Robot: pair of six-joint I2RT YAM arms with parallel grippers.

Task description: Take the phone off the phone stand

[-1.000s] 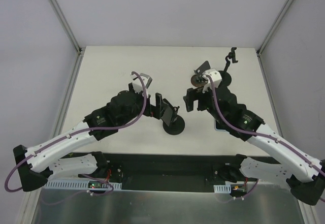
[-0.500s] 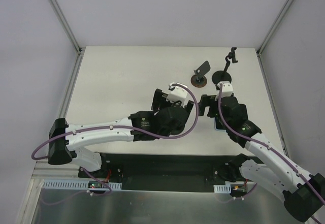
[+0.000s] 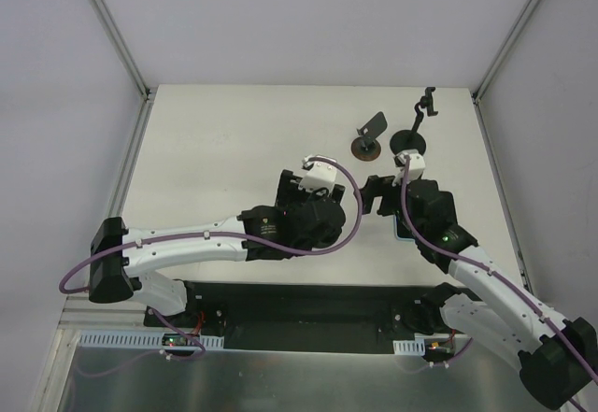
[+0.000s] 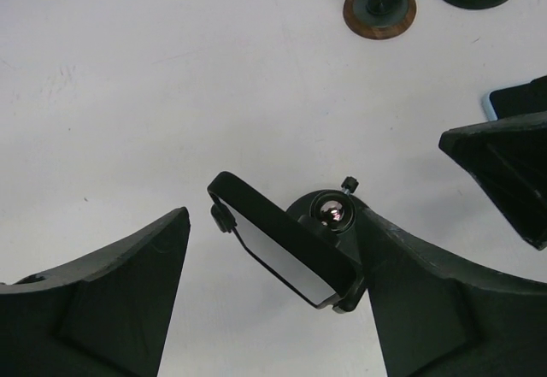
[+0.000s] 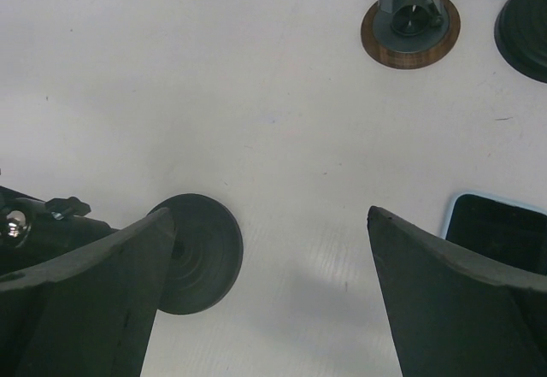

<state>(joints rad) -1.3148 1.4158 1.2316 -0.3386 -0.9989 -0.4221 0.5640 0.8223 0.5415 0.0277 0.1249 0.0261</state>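
While the overhead camera hides the phone stand (image 4: 286, 253) beneath the left arm, the left wrist view shows it plainly: a tilted plate on a ball joint, set between the spread fingers of the left gripper (image 4: 275, 223). The right wrist view adds the stand's round base (image 5: 201, 253). It also shows a black object with a pale blue rim, lying flat on the table (image 3: 215, 141) apart from the stand. The right gripper (image 5: 272, 215) hangs between them, fingers wide. A wood-based stand (image 3: 367, 143) and a black clamp stand (image 3: 418, 122) sit farther back. The table is off-white and the walls (image 3: 299, 20) are white.
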